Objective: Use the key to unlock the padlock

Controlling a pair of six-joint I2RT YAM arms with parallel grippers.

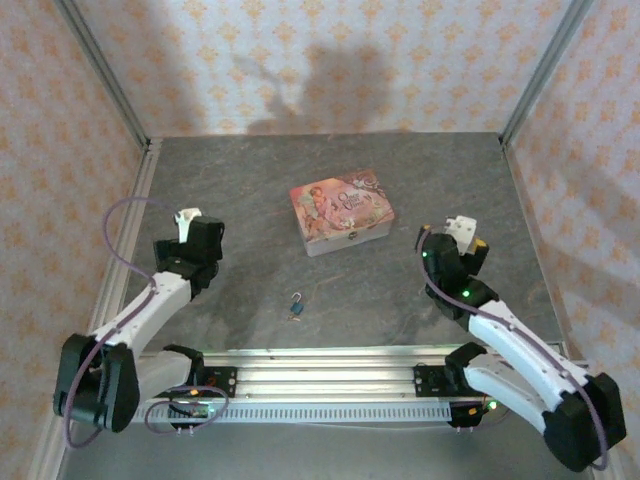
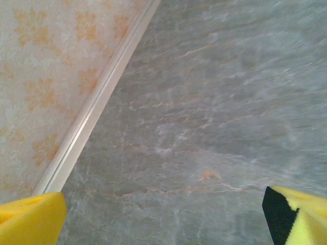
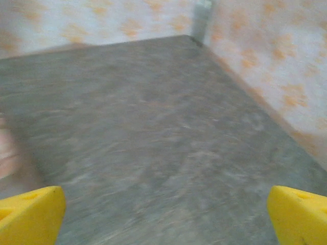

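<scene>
In the top view the tiny dark bluish padlock (image 1: pixel 296 309) lies on the grey table just ahead of the front rail, its thin silver shackle pointing away from the arms. The key is too small to tell apart from the padlock there. My left gripper (image 1: pixel 188 215) hovers well to the padlock's left and my right gripper (image 1: pixel 462 226) well to its right. In the left wrist view the left gripper (image 2: pixel 163 219) is open over bare table beside the wall rail. The right gripper (image 3: pixel 163 217) is also open, with nothing between its yellow fingertips (image 3: pixel 30 214).
A pink illustrated tin box (image 1: pixel 342 211) stands shut at mid-table, beyond the padlock; its blurred pink edge (image 3: pixel 5 153) shows in the right wrist view. Patterned walls and metal posts enclose the table on three sides. The aluminium rail (image 1: pixel 320 365) with the arm bases runs along the near edge.
</scene>
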